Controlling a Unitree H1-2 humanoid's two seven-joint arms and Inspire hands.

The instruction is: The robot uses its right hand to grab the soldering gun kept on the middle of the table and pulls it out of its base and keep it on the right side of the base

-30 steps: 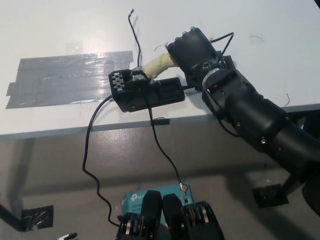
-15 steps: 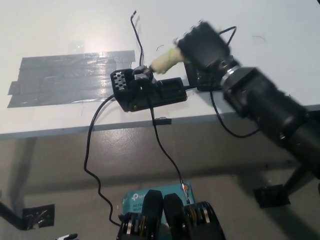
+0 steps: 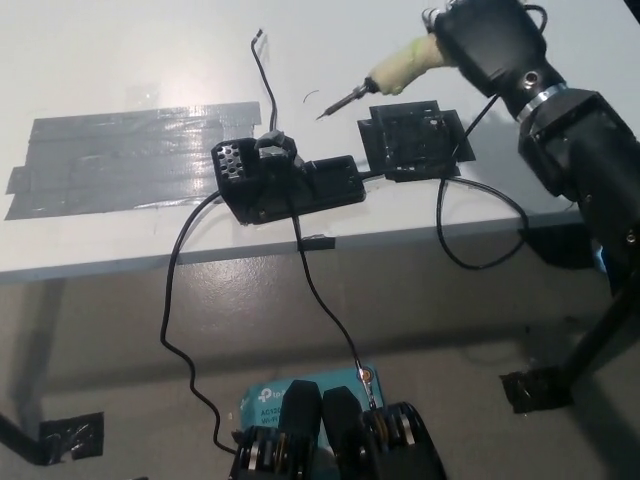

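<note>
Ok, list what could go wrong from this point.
1. The soldering gun, held in the right hand, points left over the table; its tip could scrape it.
2. Its cord loops off the table edge and may tug the black block beside the base.

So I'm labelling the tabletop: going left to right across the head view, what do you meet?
Grey tape patch → soldering base → soldering iron with the black square plate below it → right robot hand shut on the iron's handle.
</note>
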